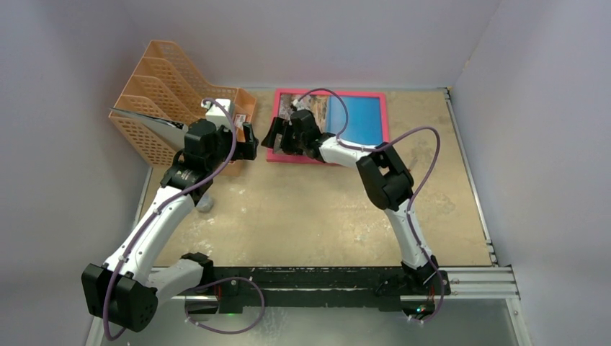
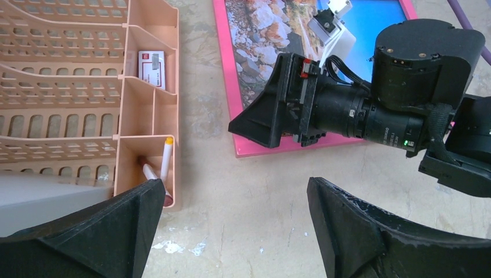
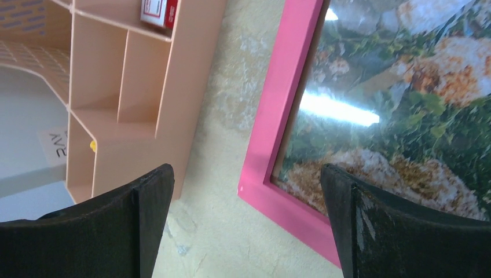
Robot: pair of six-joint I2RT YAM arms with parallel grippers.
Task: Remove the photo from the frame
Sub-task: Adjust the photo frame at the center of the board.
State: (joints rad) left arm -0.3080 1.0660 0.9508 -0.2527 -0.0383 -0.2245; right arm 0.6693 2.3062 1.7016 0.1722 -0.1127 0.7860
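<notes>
The right fingers (image 3: 405, 237) are spread wide with nothing between them. They are poised above the near left corner of the large, thin, pink-red rectangular frame (image 3: 277, 116); contact with it cannot be determined. The left fingers (image 2: 370, 231) are likewise parted and empty. They sit over bare counter (image 2: 243, 191), between the frame and the orange mesh plastic file rack (image 2: 63, 87).

The frame lies flat and face up at the far side of the counter, just right of the rack and not touching it. The rectangular glossy photo (image 1: 360, 119) sits inside the frame. Its left half shows pale rocks and greenery; its right half is bright blue. A strip of light reflects off its surface.

The counter is beige, mottled and worn, with white flecks close to the left fingers. Pale lilac-grey walls (image 1: 346, 36) close it in on three sides. A silver metal rail (image 1: 475, 277) runs along the near edge, by both arm bases.

One small front compartment of the rack holds a small red-and-white card (image 2: 151, 68); its print is too small to read. Another compartment holds two white pens (image 2: 167, 159), one with a yellow cap. A grey sheet (image 3: 26, 110) in the rack carries a white label with dark characters, seen sideways and not reliably legible.
</notes>
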